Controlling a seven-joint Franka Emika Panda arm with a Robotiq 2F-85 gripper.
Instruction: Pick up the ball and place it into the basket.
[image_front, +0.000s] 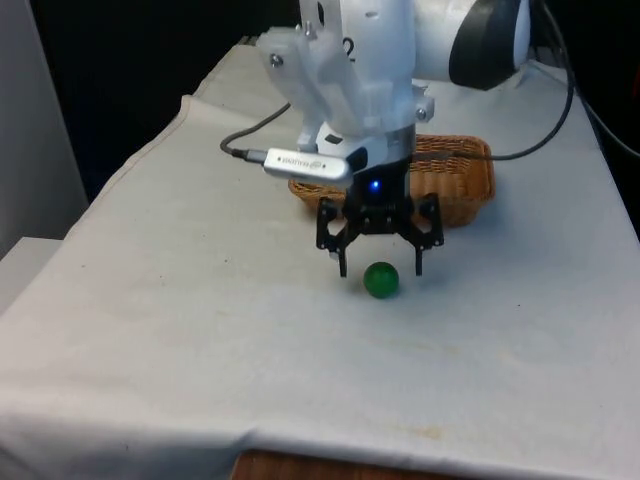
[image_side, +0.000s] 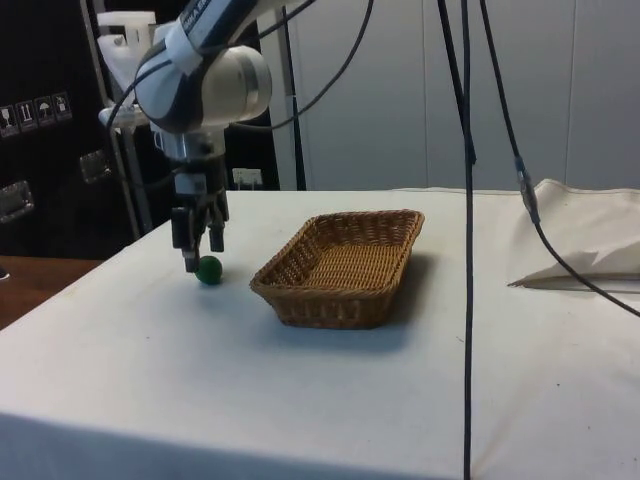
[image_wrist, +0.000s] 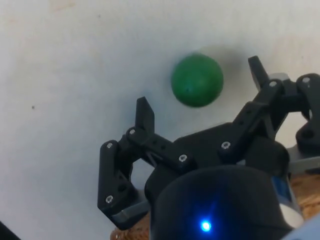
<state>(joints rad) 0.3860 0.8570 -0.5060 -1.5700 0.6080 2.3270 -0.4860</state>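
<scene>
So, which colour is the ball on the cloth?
Green; the ball shows best in the wrist view.

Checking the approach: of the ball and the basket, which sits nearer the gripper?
The green ball, on the cloth just below the open gripper. The wicker basket sits farther back, behind it.

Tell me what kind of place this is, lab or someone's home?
Most likely a robotics lab or test cell. A table draped in white cloth holds just a green ball and a wicker basket under the open gripper, with cables hanging overhead and dark cabinets behind.
</scene>
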